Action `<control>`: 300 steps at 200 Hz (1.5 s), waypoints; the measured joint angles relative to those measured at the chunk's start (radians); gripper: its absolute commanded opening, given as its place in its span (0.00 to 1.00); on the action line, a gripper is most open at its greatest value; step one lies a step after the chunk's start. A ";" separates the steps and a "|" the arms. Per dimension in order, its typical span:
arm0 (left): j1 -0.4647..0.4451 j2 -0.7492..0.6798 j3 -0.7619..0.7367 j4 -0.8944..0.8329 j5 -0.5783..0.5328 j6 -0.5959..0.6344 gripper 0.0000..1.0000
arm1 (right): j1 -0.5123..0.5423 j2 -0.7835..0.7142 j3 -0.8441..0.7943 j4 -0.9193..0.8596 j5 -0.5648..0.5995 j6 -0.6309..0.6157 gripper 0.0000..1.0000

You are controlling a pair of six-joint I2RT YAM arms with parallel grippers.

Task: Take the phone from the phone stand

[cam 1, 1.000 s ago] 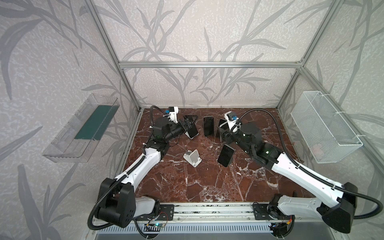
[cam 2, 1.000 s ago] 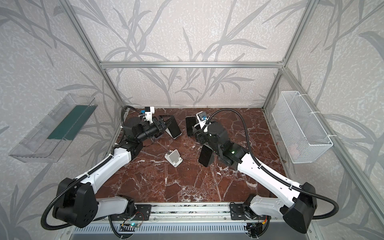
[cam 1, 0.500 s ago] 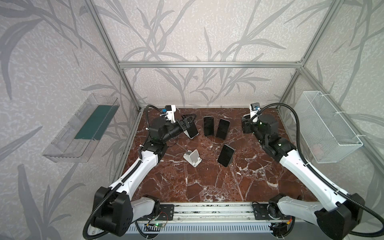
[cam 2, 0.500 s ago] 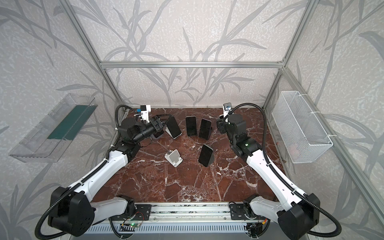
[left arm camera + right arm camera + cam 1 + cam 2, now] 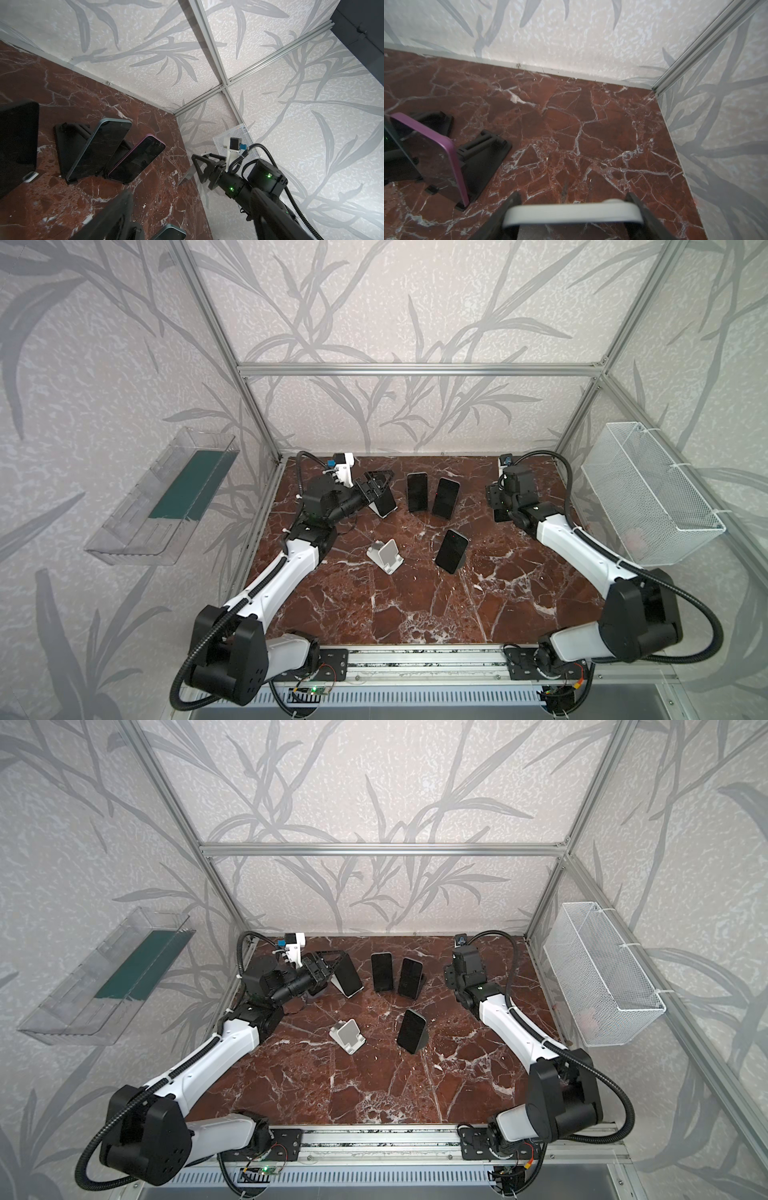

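My right gripper (image 5: 573, 205) is shut on a white-edged phone (image 5: 571, 214), held low over the marble floor by the right wall; in a top view it is at the far right (image 5: 498, 508). An empty white phone stand (image 5: 384, 558) lies mid-floor. My left gripper (image 5: 376, 485) is open with nothing between its fingers, well above a dark phone (image 5: 385, 502) that leans on a white stand (image 5: 31, 176) at the far left. In the left wrist view that dark phone (image 5: 16, 141) sits outside the fingers (image 5: 108, 218).
Two phones (image 5: 417, 491) (image 5: 446, 497) lean on black stands in the far middle, and a third phone (image 5: 451, 551) leans on a black stand nearer the front. A white wire basket (image 5: 648, 497) hangs on the right wall, a clear tray (image 5: 166, 497) on the left wall.
My right arm has swung from the far middle, by the two phones, over to the far right with the phone in its grip. The left arm has barely moved.
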 measured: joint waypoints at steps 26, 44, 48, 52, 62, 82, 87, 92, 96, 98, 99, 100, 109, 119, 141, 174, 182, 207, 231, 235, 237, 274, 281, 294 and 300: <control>-0.002 0.006 0.000 0.000 0.000 0.000 0.88 | -0.024 0.106 0.060 -0.018 -0.008 0.002 0.52; -0.004 0.012 0.000 0.000 0.000 0.000 0.88 | -0.053 0.165 0.118 -0.036 -0.023 0.005 0.52; -0.005 0.013 0.000 0.000 0.000 0.000 0.88 | -0.061 0.181 0.134 -0.041 -0.025 0.006 0.52; -0.005 0.014 0.000 0.000 0.000 0.000 0.88 | -0.066 0.194 0.150 -0.048 -0.029 0.007 0.52; -0.006 0.014 0.000 0.000 0.000 0.005 0.88 | -0.079 0.231 0.200 -0.069 -0.041 0.011 0.51; -0.006 0.014 0.000 0.000 -0.001 0.011 0.87 | -0.097 0.294 0.277 -0.100 -0.055 0.019 0.52; -0.006 0.014 0.000 -0.001 -0.001 0.012 0.87 | -0.099 0.306 0.290 -0.105 -0.059 0.021 0.51; -0.006 0.014 0.000 -0.001 -0.003 0.015 0.87 | -0.100 0.317 0.299 -0.110 -0.064 0.023 0.51; -0.006 0.014 0.000 -0.001 -0.005 0.017 0.87 | -0.100 0.324 0.304 -0.114 -0.065 0.024 0.51; -0.006 0.014 0.000 -0.001 -0.006 0.018 0.87 | -0.100 0.328 0.306 -0.117 -0.067 0.025 0.52; -0.006 0.014 0.000 -0.002 -0.007 0.019 0.87 | -0.101 0.330 0.307 -0.118 -0.069 0.025 0.52; -0.006 0.014 0.000 -0.002 -0.008 0.019 0.87 | -0.101 0.330 0.307 -0.118 -0.069 0.025 0.52; -0.006 0.014 0.000 -0.007 -0.013 0.027 0.87 | -0.103 0.348 0.319 -0.137 -0.073 0.029 0.52; -0.006 0.013 0.000 -0.015 -0.022 0.037 0.87 | -0.107 0.369 0.331 -0.153 -0.083 0.032 0.52; -0.006 0.010 0.000 -0.033 -0.034 0.050 0.87 | -0.117 0.433 0.385 -0.206 -0.117 0.039 0.52; -0.006 0.005 0.000 -0.047 -0.041 0.061 0.87 | -0.132 0.518 0.473 -0.277 -0.156 0.039 0.51; -0.006 0.005 0.000 -0.048 -0.042 0.063 0.87 | -0.134 0.534 0.499 -0.299 -0.166 0.039 0.51; -0.006 0.005 0.000 -0.048 -0.043 0.064 0.87 | -0.138 0.587 0.587 -0.360 -0.190 0.037 0.51; -0.006 0.005 0.000 -0.049 -0.045 0.064 0.87 | -0.140 0.642 0.661 -0.400 -0.208 0.028 0.51; -0.006 0.005 0.000 -0.049 -0.045 0.064 0.87 | -0.140 0.652 0.674 -0.407 -0.211 0.026 0.52; -0.006 0.005 0.000 -0.049 -0.045 0.064 0.87 | -0.140 0.654 0.678 -0.410 -0.211 0.024 0.52; -0.006 0.005 0.000 -0.048 -0.043 0.059 0.86 | -0.143 0.736 0.793 -0.485 -0.217 0.017 0.54; -0.006 0.005 0.000 -0.050 -0.044 0.060 0.86 | -0.145 0.753 0.817 -0.501 -0.217 0.019 0.54; -0.006 0.005 0.000 -0.055 -0.050 0.063 0.86 | -0.150 0.778 0.847 -0.520 -0.218 0.030 0.55; -0.006 0.005 0.000 -0.060 -0.057 0.065 0.86 | -0.153 0.787 0.859 -0.530 -0.219 0.036 0.55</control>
